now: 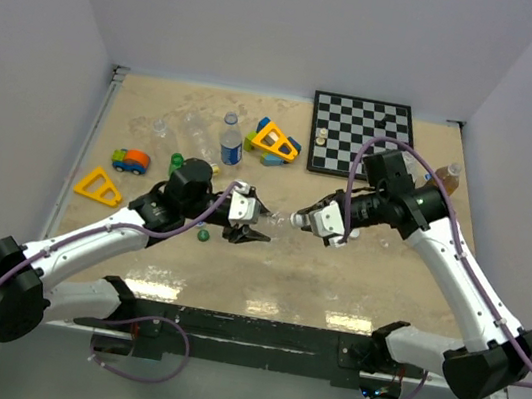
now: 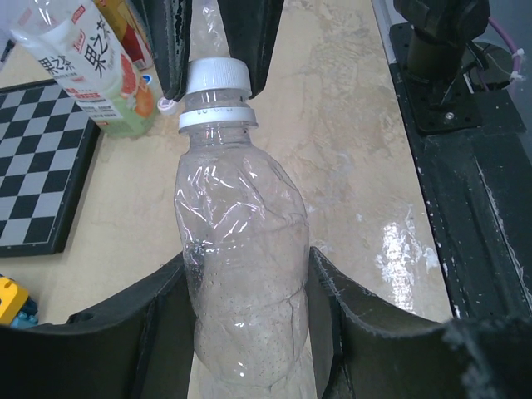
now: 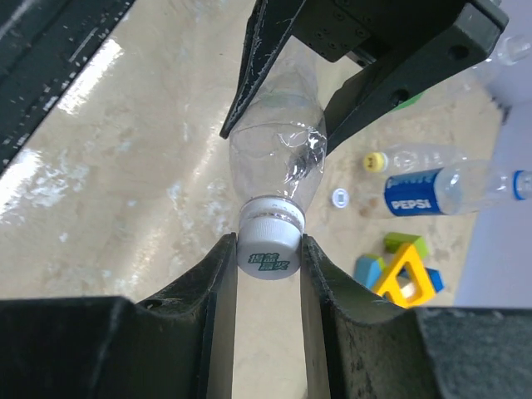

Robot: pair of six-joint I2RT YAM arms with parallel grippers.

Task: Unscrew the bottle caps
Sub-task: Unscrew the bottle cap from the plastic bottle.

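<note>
left gripper (image 2: 249, 332) pinches a crinkly clear plastic bottle (image 2: 241, 216) over the bench (image 1: 332, 291) middle, right gripper (image 3: 268, 243) clamps its ribbed round white cap (image 3: 268, 253). bottle's base is cut off.

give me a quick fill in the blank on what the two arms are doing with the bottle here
The left fingers hold the clear bottle, whose cap is ____.
The right fingers pinch only its ____.
The blue-labelled bottle reads ____.
Missing: white; cap; Pepsi
</note>
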